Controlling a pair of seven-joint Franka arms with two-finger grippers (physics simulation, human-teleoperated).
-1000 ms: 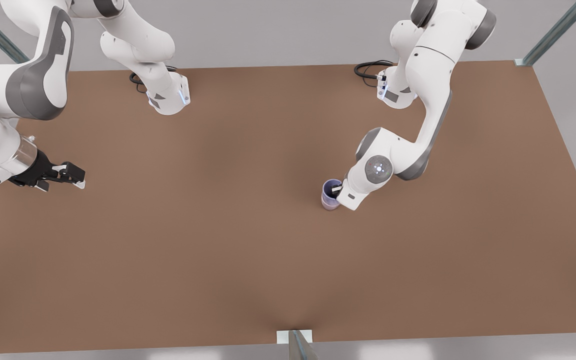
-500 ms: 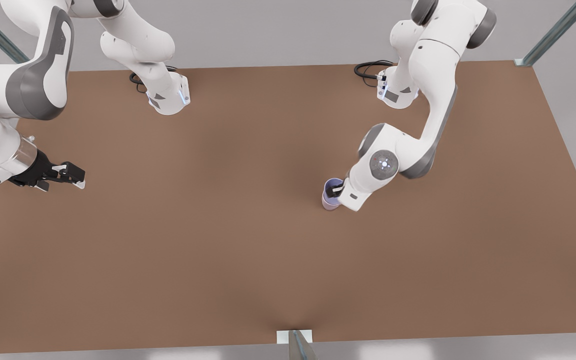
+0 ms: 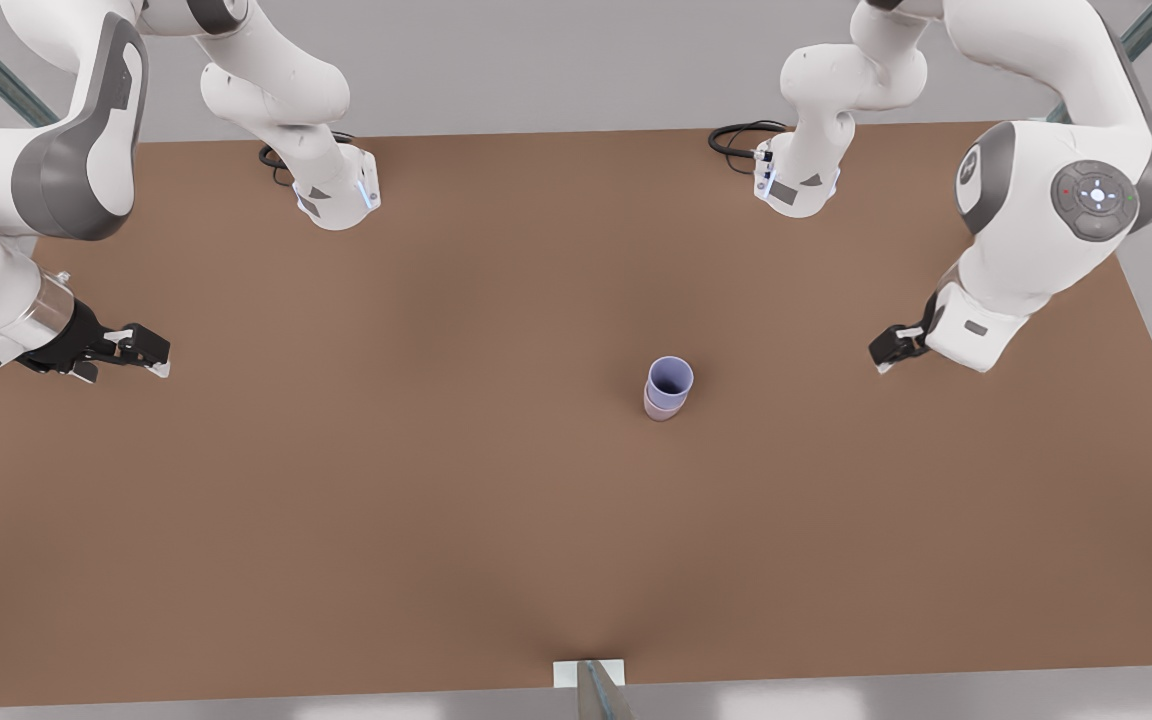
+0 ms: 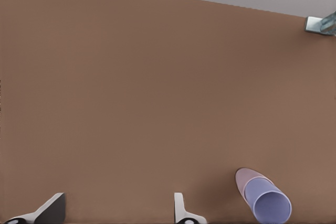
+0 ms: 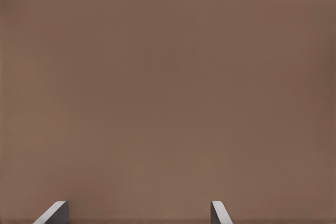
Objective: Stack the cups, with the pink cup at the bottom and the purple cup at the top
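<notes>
Front view showed the left pincer (image 3: 886, 352) hanging over the counter (image 3: 436, 520) toward that view's right side, holding nothing. Its arm was bent high above the counter's far right corner. In the left wrist view its two fingertips (image 4: 184, 211) stood wide apart with bare counter (image 4: 131, 87) between them. The stacked cups sat near that pincer but apart from it, toward the counter's middle.

The right pincer (image 3: 141, 352) waited over the counter's edge on the front view's left, also holding nothing. In the right wrist view its fingertips (image 5: 218, 211) were spread wide over plain brown counter (image 5: 168, 93). It was well apart from the cups.

The pink cup (image 3: 663, 408) stood upright on the counter, a little to the front view's right of centre and nearer the front edge than the arm bases. The purple cup (image 3: 670, 380) was nested inside it, mouth up, its rim and upper wall rising above the pink rim. In the left wrist view the pink cup (image 4: 245, 179) showed as a band behind the purple cup (image 4: 269, 203), whose open mouth faced the camera. Neither pincer touched the stack.

A black cable (image 3: 736, 138) lay coiled by one arm base at the far edge.
</notes>
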